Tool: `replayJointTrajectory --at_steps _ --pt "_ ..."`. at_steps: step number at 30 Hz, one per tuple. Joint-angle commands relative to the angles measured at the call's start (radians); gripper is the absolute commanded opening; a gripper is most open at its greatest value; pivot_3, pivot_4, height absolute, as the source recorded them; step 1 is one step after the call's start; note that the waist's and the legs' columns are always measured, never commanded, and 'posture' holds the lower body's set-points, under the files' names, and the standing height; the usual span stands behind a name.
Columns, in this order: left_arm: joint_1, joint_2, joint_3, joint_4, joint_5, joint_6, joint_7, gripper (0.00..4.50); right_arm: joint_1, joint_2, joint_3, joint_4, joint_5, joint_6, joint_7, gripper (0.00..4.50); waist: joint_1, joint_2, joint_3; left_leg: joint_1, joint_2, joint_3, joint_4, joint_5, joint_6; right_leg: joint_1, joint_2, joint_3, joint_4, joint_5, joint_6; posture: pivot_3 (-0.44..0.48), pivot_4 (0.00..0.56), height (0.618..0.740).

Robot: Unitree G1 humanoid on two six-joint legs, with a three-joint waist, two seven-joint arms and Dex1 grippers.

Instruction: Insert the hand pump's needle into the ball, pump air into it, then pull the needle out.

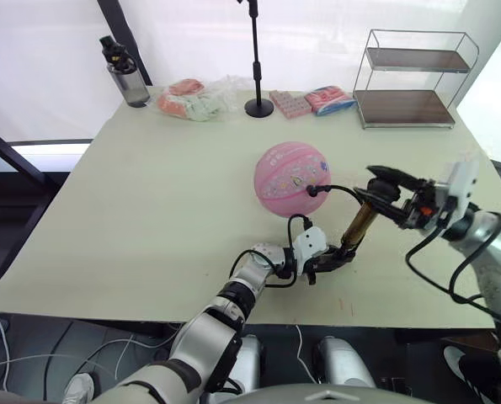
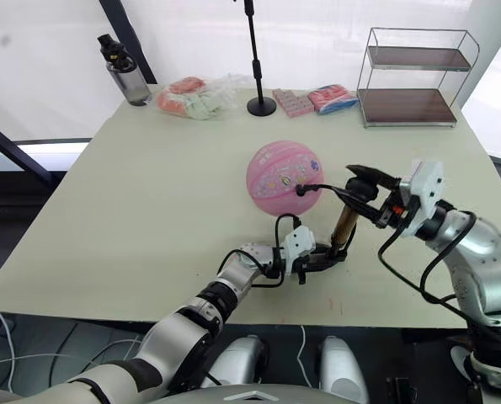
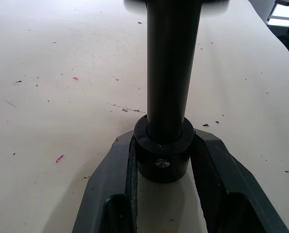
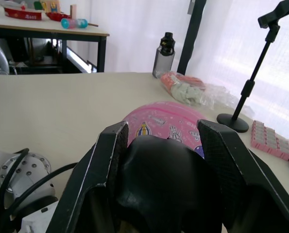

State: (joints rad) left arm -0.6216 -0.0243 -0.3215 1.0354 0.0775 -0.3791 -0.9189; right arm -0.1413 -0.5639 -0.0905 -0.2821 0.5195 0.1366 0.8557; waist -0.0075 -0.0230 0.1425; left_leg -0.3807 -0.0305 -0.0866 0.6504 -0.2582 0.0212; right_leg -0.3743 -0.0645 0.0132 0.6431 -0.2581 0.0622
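The pink ball [image 1: 290,178] rests mid-table. The hand pump [image 1: 359,224] stands tilted just right of it, with its gold barrel leaning toward the right arm. My left gripper [image 1: 327,261] is shut on the pump's black bottom end cap [image 3: 163,156], low against the table. My right gripper [image 1: 378,190] is shut on the pump's black handle [image 4: 164,184] at the top. The thin black hose [image 1: 341,188] curves from the pump's bottom end to the ball's right side. The needle's black fitting [image 1: 315,190] sits against the ball there, and the pin itself is hidden.
Along the far edge stand a dark bottle [image 1: 128,76], a clear bag of pink items [image 1: 195,99], a black stand pole [image 1: 258,93], a pink box [image 1: 285,103], a packet [image 1: 330,99] and a wire shelf rack [image 1: 414,80]. The table's front edge lies nearer to me than the left gripper.
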Motion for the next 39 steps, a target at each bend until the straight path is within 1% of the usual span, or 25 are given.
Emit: replayJointTrajectory --at_steps 1,7,12,16,24,30,35,39 --pt "0.036 0.022 -0.015 0.067 0.041 0.054 0.000 1.09 0.057 0.034 0.079 0.093 -0.070 -0.032 0.026 1.87 -0.001 0.000 0.000 0.000 0.000 0.000 0.000 0.000 0.000 0.000 0.000 0.001 0.000 0.000 0.000 0.000 0.150 0.740" --pt "0.035 0.023 -0.015 0.068 0.042 0.050 0.004 1.09 0.079 0.080 0.150 0.195 -0.201 -0.164 0.016 1.87 -0.002 0.000 -0.003 0.001 0.000 0.000 0.000 0.000 0.000 0.000 0.000 0.000 0.000 0.000 0.000 0.000 0.150 0.740" --pt "0.034 0.023 -0.015 0.070 0.043 0.047 0.005 1.09 0.071 0.079 0.139 0.188 -0.205 -0.182 0.015 1.87 -0.003 -0.001 -0.006 0.002 0.000 0.000 0.000 0.000 0.000 0.000 0.000 0.000 0.000 0.000 0.000 0.000 0.150 0.740" --pt "0.036 0.025 -0.016 0.070 0.046 0.045 0.003 1.09 0.035 0.030 0.083 0.088 -0.128 -0.113 0.022 1.87 -0.002 0.000 -0.006 0.002 0.000 0.000 0.000 0.000 0.000 0.002 0.000 0.000 0.000 0.000 0.000 0.000 0.150 0.740" --pt "0.039 0.025 -0.017 0.070 0.046 0.046 -0.004 1.09 -0.063 -0.108 -0.051 -0.078 0.059 0.070 0.040 1.87 0.002 0.005 -0.002 -0.003 -0.001 -0.001 -0.001 0.000 0.000 -0.002 -0.001 0.000 0.000 0.000 0.000 0.000 0.150 0.740" --pt "0.040 0.028 -0.017 0.066 0.045 0.046 -0.004 1.09 -0.186 -0.204 -0.166 -0.094 0.173 0.183 0.031 1.87 0.004 0.006 0.002 -0.003 -0.001 0.000 0.000 0.000 0.000 -0.002 -0.002 0.000 0.000 0.000 0.000 0.000 0.150 0.740" --pt "0.040 0.031 -0.020 0.064 0.047 0.046 -0.005 1.09 -0.261 -0.271 -0.219 -0.100 0.261 0.277 0.029 1.87 0.004 0.007 0.005 -0.004 -0.001 0.000 0.000 0.000 0.000 -0.003 -0.002 0.000 0.000 0.000 0.000 0.000 0.150 0.740" --pt "0.041 0.032 -0.018 0.062 0.045 0.049 -0.007 1.09 -0.302 -0.293 -0.234 -0.111 0.290 0.319 0.014 1.87 0.005 0.007 0.005 -0.004 -0.001 0.000 0.000 0.000 0.000 -0.003 -0.002 0.000 0.000 0.000 0.000 0.000 0.150 0.740"
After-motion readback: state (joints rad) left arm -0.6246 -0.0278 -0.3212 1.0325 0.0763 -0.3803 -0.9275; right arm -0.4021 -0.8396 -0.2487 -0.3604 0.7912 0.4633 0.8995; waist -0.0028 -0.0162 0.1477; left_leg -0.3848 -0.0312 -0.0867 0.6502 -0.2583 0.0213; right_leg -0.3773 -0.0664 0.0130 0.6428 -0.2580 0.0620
